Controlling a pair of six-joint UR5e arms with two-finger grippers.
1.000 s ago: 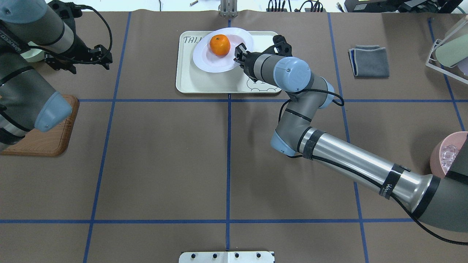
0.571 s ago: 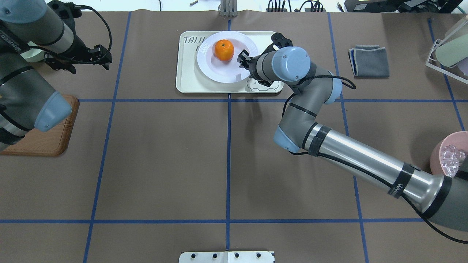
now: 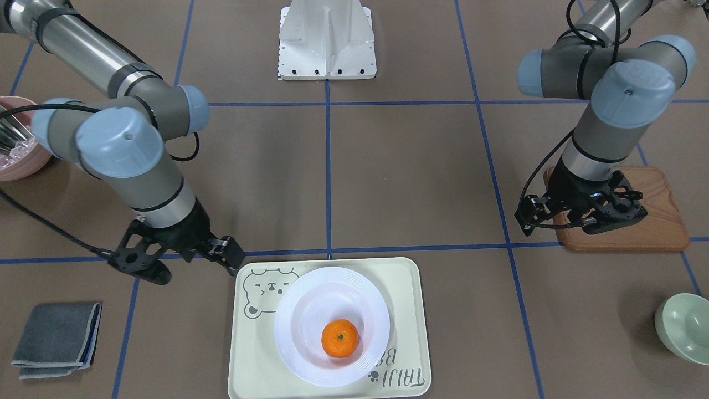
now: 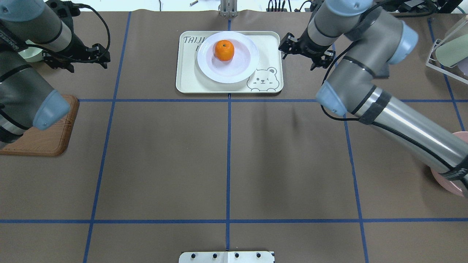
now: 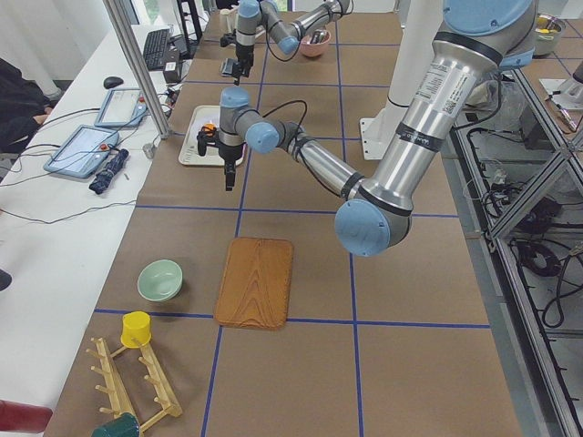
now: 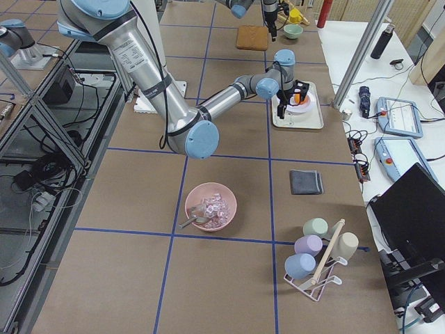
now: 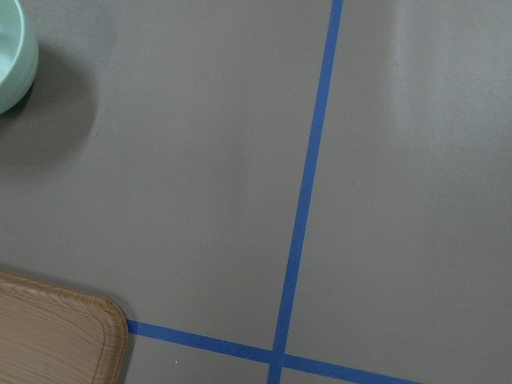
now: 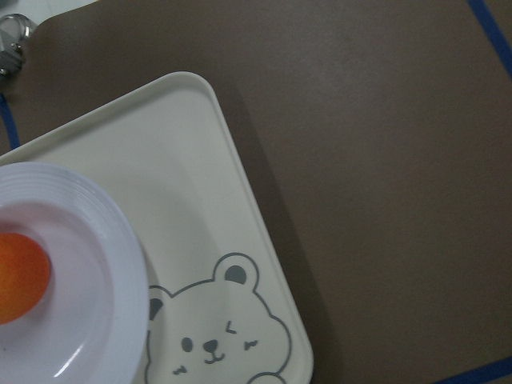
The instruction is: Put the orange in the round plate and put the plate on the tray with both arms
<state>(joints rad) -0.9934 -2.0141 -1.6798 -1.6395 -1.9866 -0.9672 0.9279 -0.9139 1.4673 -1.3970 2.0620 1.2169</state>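
The orange (image 4: 224, 50) lies in the round white plate (image 4: 237, 67), and the plate rests flat on the cream bear tray (image 4: 188, 78) at the far middle of the table. The front view shows the same: orange (image 3: 339, 337), plate (image 3: 310, 299), tray (image 3: 255, 354). My right gripper (image 4: 305, 51) hangs open and empty just off the tray's right edge, raised above the table; its wrist view looks down on the tray corner (image 8: 184, 176) and plate rim (image 8: 96, 264). My left gripper (image 4: 76, 58) is open and empty far to the left, over bare table.
A brown wooden board (image 4: 47, 138) lies under the left arm. A pale green bowl (image 3: 684, 327) sits at the far left, a folded grey cloth (image 4: 369, 60) right of the tray, and a pink bowl of ice (image 6: 211, 207) and a cup rack (image 6: 320, 257) on the right.
The right gripper lowered the plate onto the tray, let go of its rim, then rose and drew back to the right. The left arm stayed put.
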